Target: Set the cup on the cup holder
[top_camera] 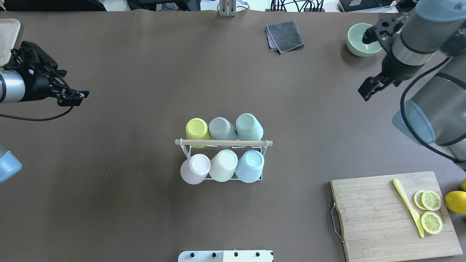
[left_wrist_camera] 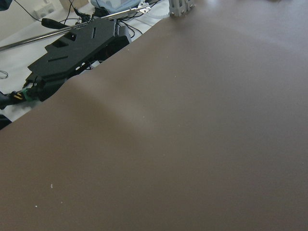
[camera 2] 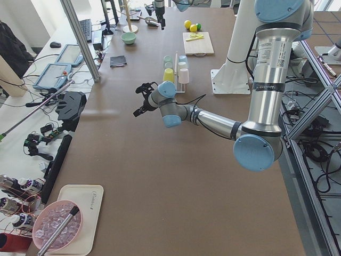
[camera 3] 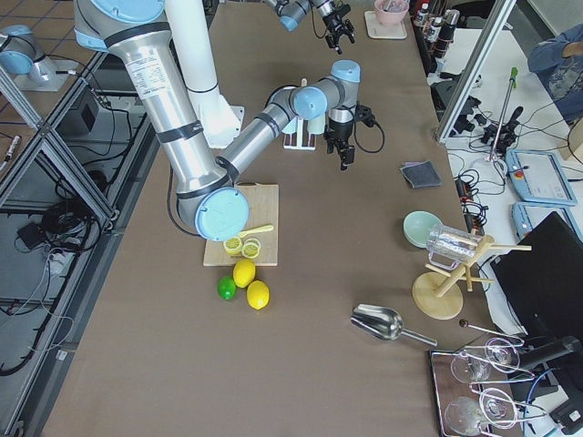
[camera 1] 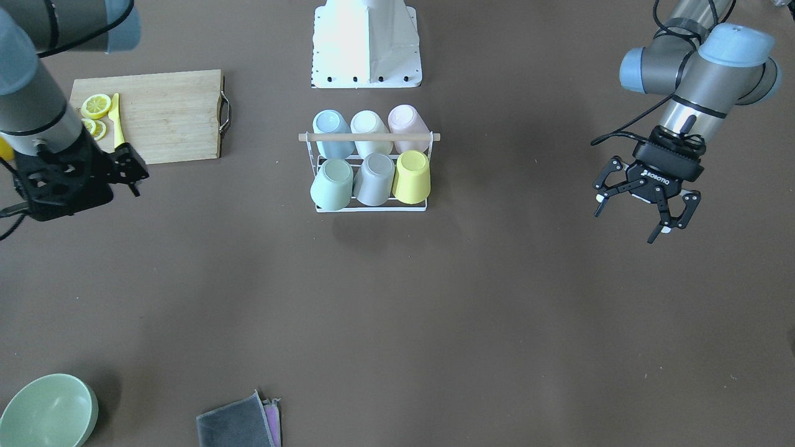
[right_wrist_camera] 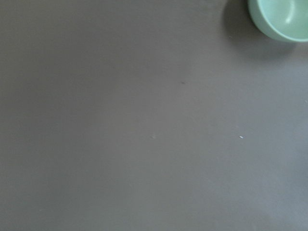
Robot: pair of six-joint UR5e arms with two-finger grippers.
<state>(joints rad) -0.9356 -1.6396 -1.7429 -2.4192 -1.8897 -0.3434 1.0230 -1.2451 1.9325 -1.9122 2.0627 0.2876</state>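
Note:
The cup holder (top_camera: 222, 142), a white wire rack with a wooden rod across its top, stands mid-table; it also shows in the front view (camera 1: 369, 137). Several cups sit upside down on its pegs: yellow (top_camera: 196, 128), grey (top_camera: 220, 127), green (top_camera: 248, 125), pink (top_camera: 195, 168), cream (top_camera: 224, 165) and blue (top_camera: 250, 165). My left gripper (camera 1: 628, 222) is open and empty, hovering well off to the rack's side. My right gripper (top_camera: 367, 63) is open and empty, raised near the far right. Both wrist views show mostly bare table and no fingers.
A green bowl (top_camera: 360, 43) and a folded grey cloth (top_camera: 285, 35) lie at the far side. A wooden cutting board (top_camera: 378, 218) with lemon slices and a yellow knife lies near right, with a whole lemon (top_camera: 455, 202) beside it. The robot base (camera 1: 366, 43) stands on the near side of the rack.

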